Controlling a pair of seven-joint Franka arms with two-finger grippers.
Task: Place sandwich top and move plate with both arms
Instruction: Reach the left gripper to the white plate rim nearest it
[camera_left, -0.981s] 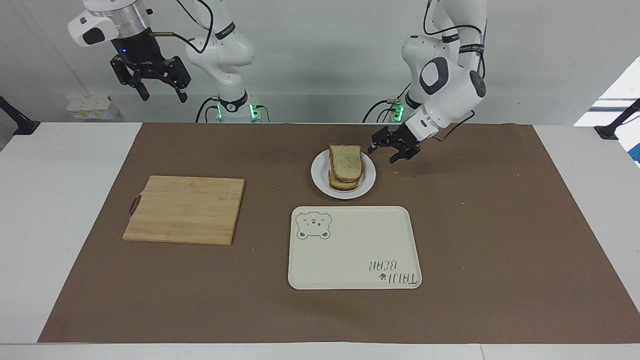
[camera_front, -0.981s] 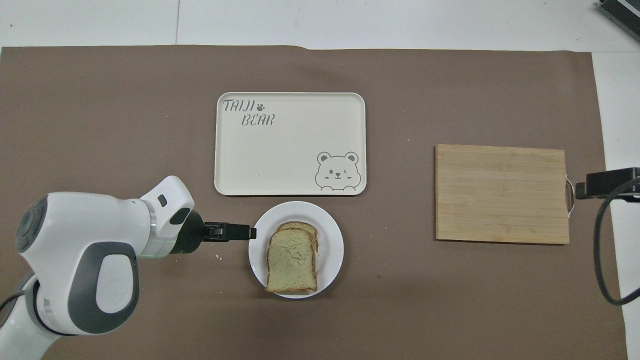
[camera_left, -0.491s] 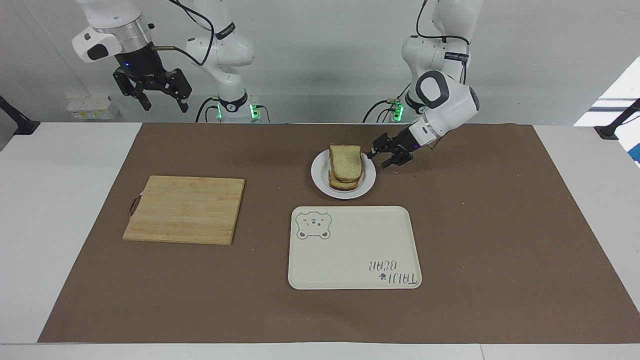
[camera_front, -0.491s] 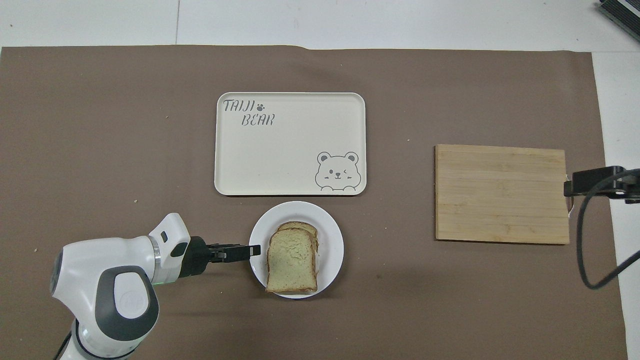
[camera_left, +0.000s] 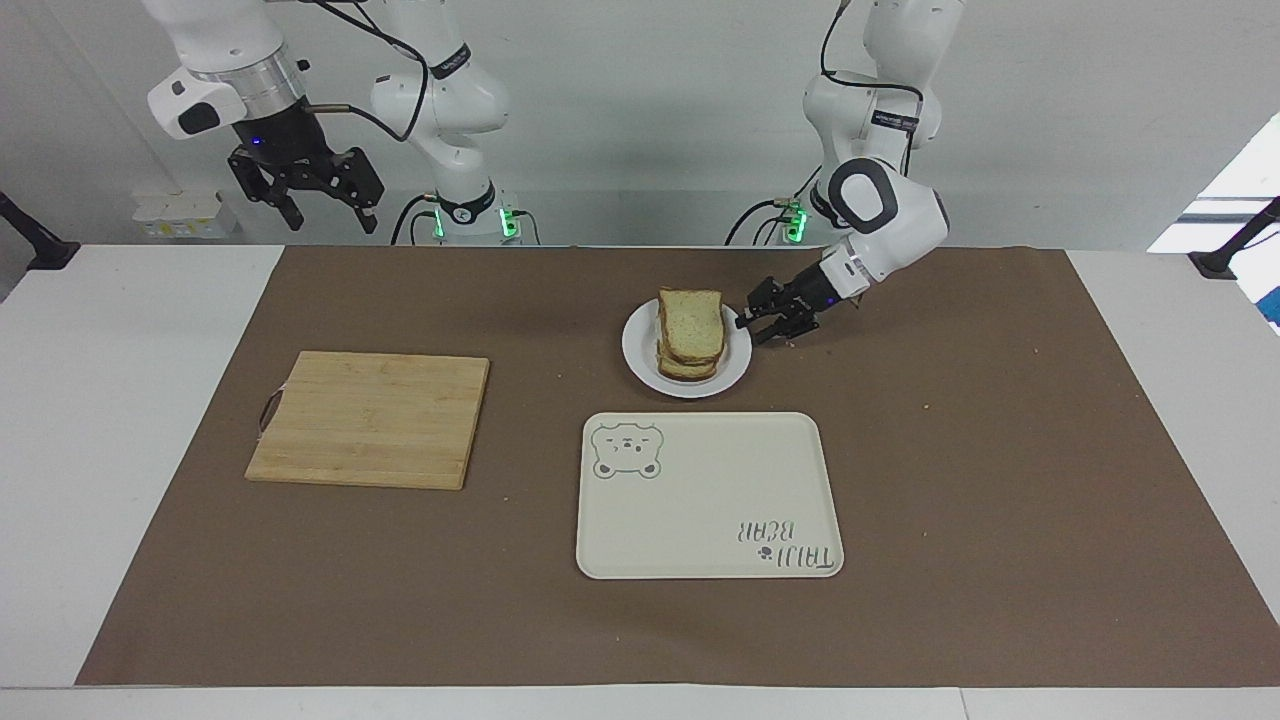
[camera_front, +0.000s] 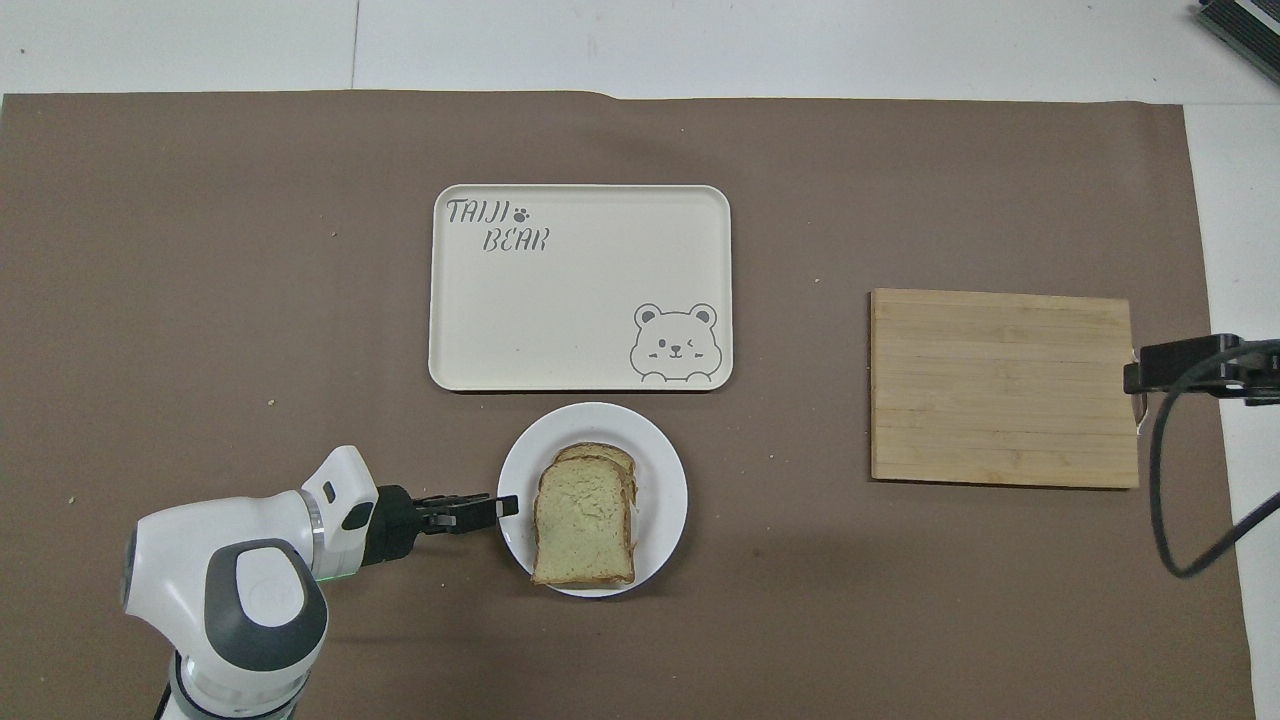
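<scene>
Left gripper (camera_left: 752, 325) dropped lower and slid onto the plate (camera_left: 637, 350) rim, fingers pinching in; can't tell if they've bitten yet. Right gripper (camera_left: 325, 208) waits up high, fingers spread. Sandwich top (camera_left: 691, 325) sits on the stack on the plate; tray (camera_left: 710, 495) empty, so the plate move looks next

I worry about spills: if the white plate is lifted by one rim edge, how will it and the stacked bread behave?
The plate looks rigid and shallow, so it should stay stiff but probably tilt if lifted from one edge. The sandwich top lies loose on an uneven stack, so it may slide. The left gripper sits at the glossy rim, which could be slippery.
</scene>
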